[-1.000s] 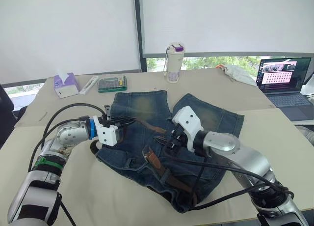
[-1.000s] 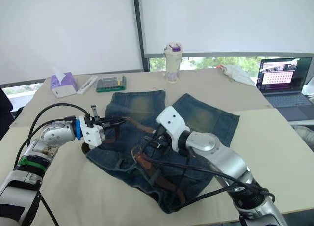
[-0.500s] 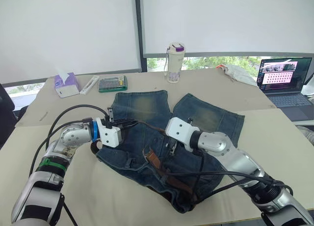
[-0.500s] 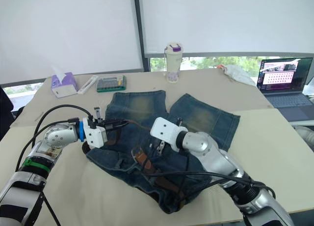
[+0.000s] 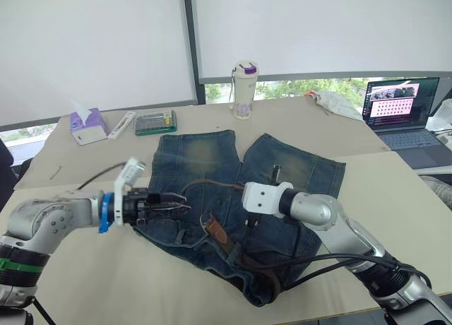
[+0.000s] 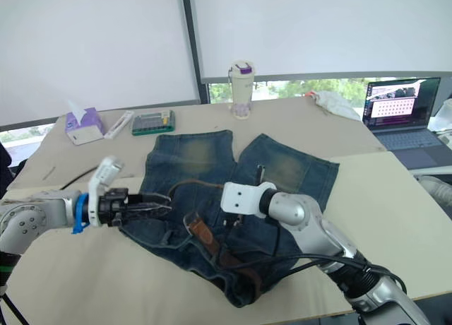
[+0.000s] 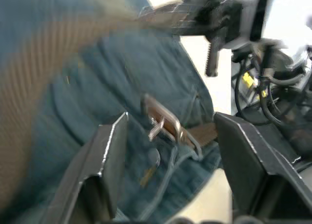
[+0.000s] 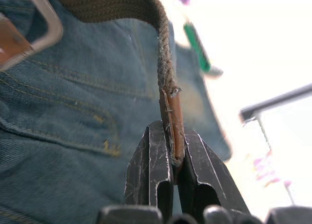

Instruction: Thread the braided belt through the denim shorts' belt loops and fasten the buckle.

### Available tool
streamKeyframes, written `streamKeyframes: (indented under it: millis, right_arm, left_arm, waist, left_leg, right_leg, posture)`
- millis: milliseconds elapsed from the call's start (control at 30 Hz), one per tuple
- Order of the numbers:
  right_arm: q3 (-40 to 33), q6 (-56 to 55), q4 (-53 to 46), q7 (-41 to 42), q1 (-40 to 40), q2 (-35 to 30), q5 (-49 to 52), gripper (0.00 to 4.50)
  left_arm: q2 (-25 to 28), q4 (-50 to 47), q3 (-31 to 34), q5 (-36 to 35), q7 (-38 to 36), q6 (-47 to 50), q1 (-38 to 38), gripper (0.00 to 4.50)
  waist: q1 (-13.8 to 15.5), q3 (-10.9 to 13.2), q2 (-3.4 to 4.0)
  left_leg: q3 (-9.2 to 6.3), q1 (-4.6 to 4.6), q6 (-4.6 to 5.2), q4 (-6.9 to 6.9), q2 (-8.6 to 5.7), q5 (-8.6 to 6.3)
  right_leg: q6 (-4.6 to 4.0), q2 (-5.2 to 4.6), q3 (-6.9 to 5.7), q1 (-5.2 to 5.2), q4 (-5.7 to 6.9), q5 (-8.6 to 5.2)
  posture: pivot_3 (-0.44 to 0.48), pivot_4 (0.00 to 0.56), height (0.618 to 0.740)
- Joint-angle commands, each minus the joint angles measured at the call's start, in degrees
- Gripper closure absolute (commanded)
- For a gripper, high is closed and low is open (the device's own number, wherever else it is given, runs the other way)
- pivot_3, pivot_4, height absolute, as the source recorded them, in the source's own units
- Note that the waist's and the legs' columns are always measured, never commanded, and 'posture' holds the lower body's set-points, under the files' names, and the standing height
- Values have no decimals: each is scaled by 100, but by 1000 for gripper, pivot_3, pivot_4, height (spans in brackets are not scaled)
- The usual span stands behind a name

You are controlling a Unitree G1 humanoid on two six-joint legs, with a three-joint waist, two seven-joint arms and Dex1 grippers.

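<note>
The denim shorts (image 5: 205, 155) lie flat on the table, waistband toward me. The braided belt (image 5: 247, 260) runs along the waistband, and its silver buckle (image 5: 209, 220) rests on the denim near the middle. A thin braided stretch arcs over the shorts (image 5: 205, 183). My right gripper (image 8: 172, 134) is shut on the belt's brown leather tip (image 8: 172, 112), just right of the buckle (image 8: 45, 20). My left gripper (image 5: 174, 206) hovers open at the shorts' left edge, its fingers (image 7: 114, 146) spread wide and pointing toward the buckle (image 7: 165, 125). I cannot pick out the belt loops.
Along the table's far side are a tissue box (image 5: 84, 123), a white remote (image 5: 122, 123), a green case (image 5: 155, 121) and a bottle (image 5: 244, 90). A laptop (image 5: 400, 110) and white cloth (image 5: 333, 103) are at the right. Black cables (image 5: 332, 258) trail from my right arm.
My left gripper has let go of the belt's braided stretch, opened and drawn back to the left. My right gripper has shut on the belt's tip. The camera has shifted.
</note>
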Motion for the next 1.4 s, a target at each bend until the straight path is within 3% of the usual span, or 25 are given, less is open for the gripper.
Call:
streamKeyframes:
  millis: [33, 167, 267, 433, 733, 867, 967, 1000, 1133, 1200, 1333, 1400]
  right_arm:
    - [-45, -835, -25, -129, -88, -45, -602, 4500]
    - [-55, -1423, 120, -289, -94, 7, -1169, 4500]
    - [-104, -1697, 195, -331, -65, 86, -1380, 4500]
    - [-236, -1879, 245, -322, -16, 213, -1522, 4500]
    - [-453, -1816, 174, -301, 186, 342, -1580, 4500]
    - [-543, -1497, 112, -61, 336, 463, -1293, 4500]
    - [-783, -735, -199, 444, 561, 747, -460, 4500]
    - [-960, -165, -429, 604, 700, 928, -10, 3592]
    - [-1611, 1979, -1352, 1211, 1190, 1334, 1785, 2207]
    - [-1752, 2736, -1717, 1631, 1397, 1104, 2459, 1611]
    - [-1457, 3169, -1792, 1704, 1483, 882, 2718, 1611]
    - [-1416, 3419, -1628, 1402, 1407, 1195, 2840, 1611]
  left_arm:
    - [-371, -98, 223, -1957, 2138, 310, -127, 1554]
    - [-880, -68, 88, -3290, 4127, -250, 91, 1554]
    - [-1644, -179, 419, -3469, 4908, -451, 213, 1554]
    - [-2359, -123, 782, -3469, 5886, -552, 294, 1554]
    - [-2725, 25, 1283, -3469, 6314, -171, 362, 4460]
    - [-2721, 168, 1372, -3469, 6339, -68, 273, 4460]
    - [-2739, 215, 1435, -3469, 6336, -41, 244, 4460]
    - [-2729, 211, 1484, -3469, 6347, -39, 244, 4500]
    - [-2598, 179, 1747, -3469, 6301, 70, 292, 4500]
    - [-2461, 113, 1891, -3469, 6174, 235, 354, 4500]
    - [-1966, -5, 1717, -3469, 6034, 544, 478, 4500]
    - [-1626, -91, 1513, -3469, 6066, 602, 519, 4500]
  waist:
    - [21, -1, -17]
    - [89, -2, -16]
    - [118, -3, -15]
    - [149, -7, -22]
    - [156, -9, -25]
    - [170, -11, -27]
    - [180, -11, -28]
    - [180, -11, -28]
    - [188, -12, -27]
    - [195, -12, -25]
    - [189, -13, -24]
    - [178, -13, -24]
  left_leg:
    - [0, 0, -4, 2, 1, 1]
    - [4, 2, -43, -5, -3, 22]
    - [12, 4, -79, -7, -6, 42]
    - [19, 0, -90, -4, -13, 49]
    - [25, -1, -94, -7, -13, 51]
    - [25, -1, -94, -7, -15, 51]
    - [24, -2, -94, -7, -13, 51]
    - [23, -4, -94, -7, -11, 51]
    - [16, -9, -92, -7, 0, 50]
    - [13, -11, -90, -8, 1, 49]
    - [13, -8, -67, -10, -9, 36]
    - [13, -7, -68, -16, -7, 36]
  right_leg:
    - [-1, 0, 6, 0, -1, 1]
    - [-4, -6, 27, -5, -1, 2]
    - [-6, -7, 34, -5, -6, 3]
    - [-23, 0, 33, 0, -33, 14]
    - [-30, 5, 30, 5, -48, 18]
    - [-31, 4, 30, 9, -54, 19]
    - [-33, 5, 29, 8, -56, 20]
    - [-33, 5, 29, 8, -57, 20]
    - [-37, 5, 29, 6, -58, 22]
    - [-37, 4, 28, 6, -61, 22]
    - [-37, 5, 23, 6, -61, 22]
    - [-37, 6, 23, 3, -60, 22]
  posture:
    - [0, 150, 740]
    - [0, 150, 740]
    - [0, 150, 740]
    - [0, 150, 740]
    - [0, 150, 740]
    - [0, 150, 740]
    - [0, 150, 740]
    - [0, 150, 740]
    - [0, 150, 740]
    - [0, 150, 740]
    - [0, 150, 740]
    - [0, 150, 740]
